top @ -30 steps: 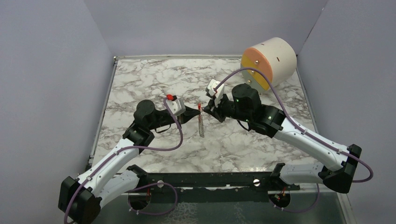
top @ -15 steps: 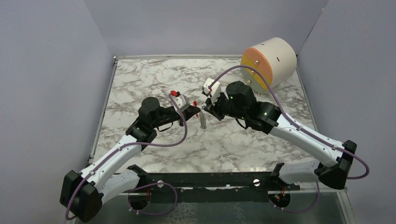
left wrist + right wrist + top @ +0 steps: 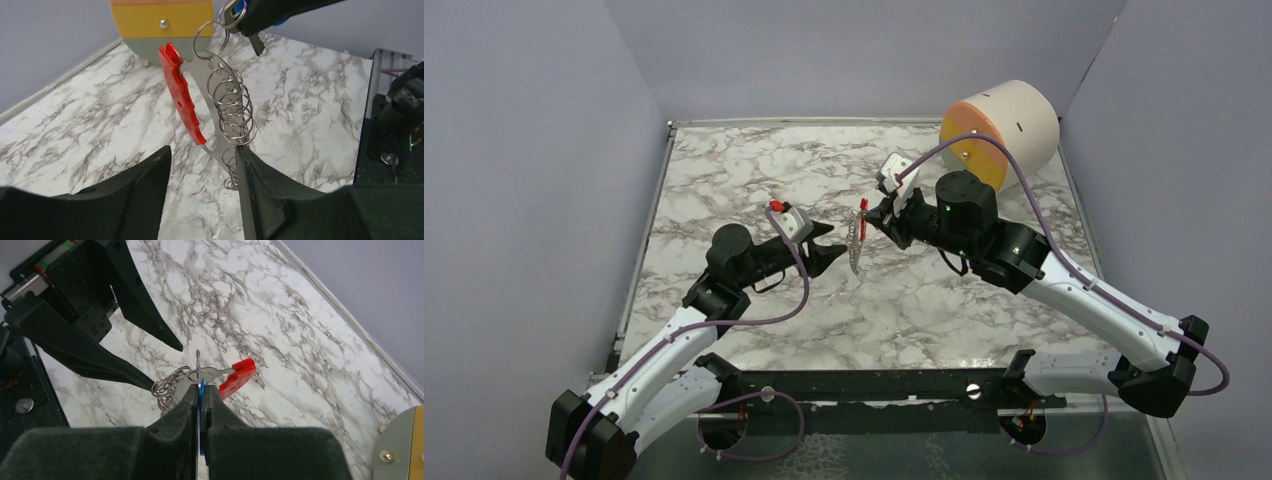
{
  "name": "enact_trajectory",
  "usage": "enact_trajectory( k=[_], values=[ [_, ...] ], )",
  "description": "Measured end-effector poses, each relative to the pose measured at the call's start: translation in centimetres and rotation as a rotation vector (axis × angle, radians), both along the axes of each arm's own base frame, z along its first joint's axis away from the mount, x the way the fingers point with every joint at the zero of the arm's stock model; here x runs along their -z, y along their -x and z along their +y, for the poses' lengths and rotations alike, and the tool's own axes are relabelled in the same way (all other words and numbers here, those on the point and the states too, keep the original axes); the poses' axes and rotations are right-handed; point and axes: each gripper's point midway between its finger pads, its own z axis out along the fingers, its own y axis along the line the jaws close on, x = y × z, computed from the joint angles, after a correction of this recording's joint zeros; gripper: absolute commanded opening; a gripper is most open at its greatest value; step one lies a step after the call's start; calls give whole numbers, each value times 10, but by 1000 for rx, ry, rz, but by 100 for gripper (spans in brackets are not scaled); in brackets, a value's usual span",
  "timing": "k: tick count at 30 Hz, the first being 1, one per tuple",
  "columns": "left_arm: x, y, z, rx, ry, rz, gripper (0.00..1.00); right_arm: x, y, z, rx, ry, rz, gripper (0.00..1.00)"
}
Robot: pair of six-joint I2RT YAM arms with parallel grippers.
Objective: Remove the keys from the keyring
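The keyring [image 3: 856, 240], a grey metal strip strung with several wire rings and tipped with a red piece [image 3: 862, 205], hangs above the marble table. My right gripper [image 3: 871, 215] holds it up, shut on the blue-headed key [image 3: 201, 395], whose ring links to the keyring's [image 3: 167, 385] top. My left gripper [image 3: 202, 152] is open. The keyring's [image 3: 220, 105] lower end hangs just beyond its fingertips, close against the right finger [image 3: 250, 180]. The key [image 3: 240, 7] shows at the top of the left wrist view.
A large cream cylinder [image 3: 1001, 130] with an orange and yellow face lies at the table's back right, behind my right arm. The black base rail [image 3: 874, 385] runs along the near edge. Grey walls enclose the table.
My left gripper has opened and let go of the keyring, drawing back a little to the left. My right gripper has risen a little, with the keyring hanging from it.
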Motion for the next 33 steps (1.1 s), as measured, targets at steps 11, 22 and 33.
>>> enact_trajectory(
  k=[11, 22, 33],
  values=[
    [-42, -5, 22, -153, 142, -79, 55, -3, 1, -1, 0, -8, -6, 1],
    [-56, -21, 27, -237, 238, -55, 79, -3, 1, -1, 0, -10, -7, 1],
    [-77, -16, 11, -134, 316, -122, 63, -3, 1, -1, -1, -16, -11, 1]
  ],
)
